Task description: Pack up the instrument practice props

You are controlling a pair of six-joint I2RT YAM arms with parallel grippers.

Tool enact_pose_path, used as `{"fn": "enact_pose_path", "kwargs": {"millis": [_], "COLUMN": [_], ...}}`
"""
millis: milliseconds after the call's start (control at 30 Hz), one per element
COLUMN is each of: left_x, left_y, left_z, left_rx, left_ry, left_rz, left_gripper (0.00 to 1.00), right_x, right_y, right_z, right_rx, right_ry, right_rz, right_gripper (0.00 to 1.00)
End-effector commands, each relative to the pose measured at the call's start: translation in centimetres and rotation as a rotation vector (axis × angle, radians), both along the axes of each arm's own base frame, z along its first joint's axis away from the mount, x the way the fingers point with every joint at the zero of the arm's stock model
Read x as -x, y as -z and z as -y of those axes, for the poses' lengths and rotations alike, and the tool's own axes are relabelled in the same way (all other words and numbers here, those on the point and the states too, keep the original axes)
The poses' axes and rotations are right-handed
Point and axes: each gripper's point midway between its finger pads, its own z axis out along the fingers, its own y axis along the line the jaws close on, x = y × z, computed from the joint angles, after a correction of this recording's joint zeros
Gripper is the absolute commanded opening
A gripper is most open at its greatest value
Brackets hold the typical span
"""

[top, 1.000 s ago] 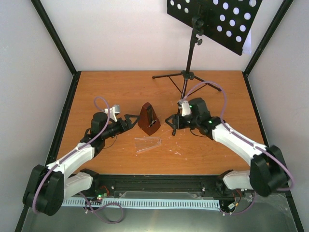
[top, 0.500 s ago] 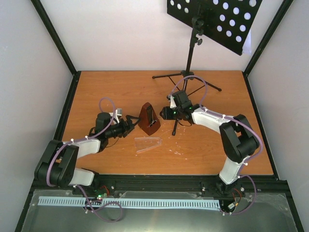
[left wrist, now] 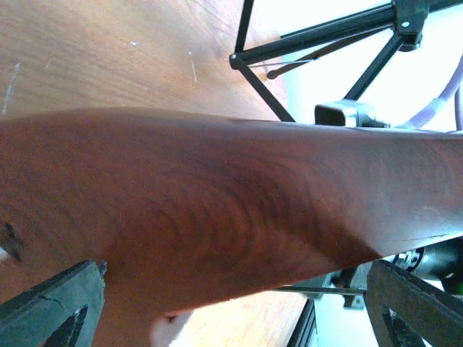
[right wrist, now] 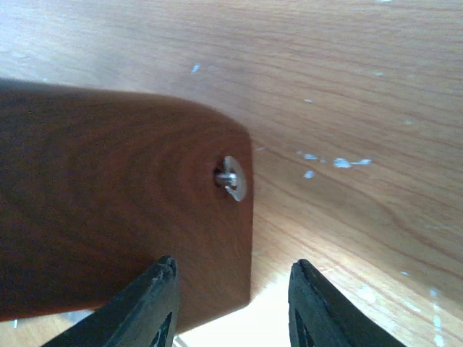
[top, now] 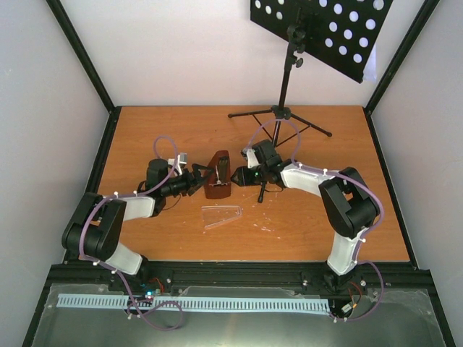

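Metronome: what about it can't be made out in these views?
Top external: metronome too small, face details unreadable.
Left wrist: blurred wood fills the frame; left claw contact unclear.
Right wrist: only one corner with a screw; rest cut off at the left edge.

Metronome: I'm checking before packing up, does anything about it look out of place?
Yes. The metronome stands with its front open; its clear cover lies flat on the table, apart from it on the near side. Nothing else looks askew or damaged.

No readable text, labels, numbers or signs on anything in view
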Motion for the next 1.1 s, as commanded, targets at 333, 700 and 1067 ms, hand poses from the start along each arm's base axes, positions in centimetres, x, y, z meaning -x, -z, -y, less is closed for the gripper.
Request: {"fn": "enact_pose_path", "kwargs": {"millis": [333,700,1067], "left_x": [-1.1,-2.2,-3.3], "left_y": [-1.0,-1.6,-10.0], "left_z": [1.7,2.8,0.5], "left_rx": [-0.072,-0.092,-0.185], "left_ry": [0.182,0.282,0.103], "left_rz": [0.134,0.226,0.339], "left_gripper": [0.98,0.93,0.96], "right_x": [7.5,9.1,6.8], "right_y": [-4.4,-10.1,-15.2], "right_z": [-0.9,3.4,2.5], "right_rx": [-0.131,-0.134,-0.14], "right_ry": [-0.125,-0.068,-0.103], "right_rz": [0.086,0.379,0.549], "right_gripper": [0.43,0.72,0.84]}}
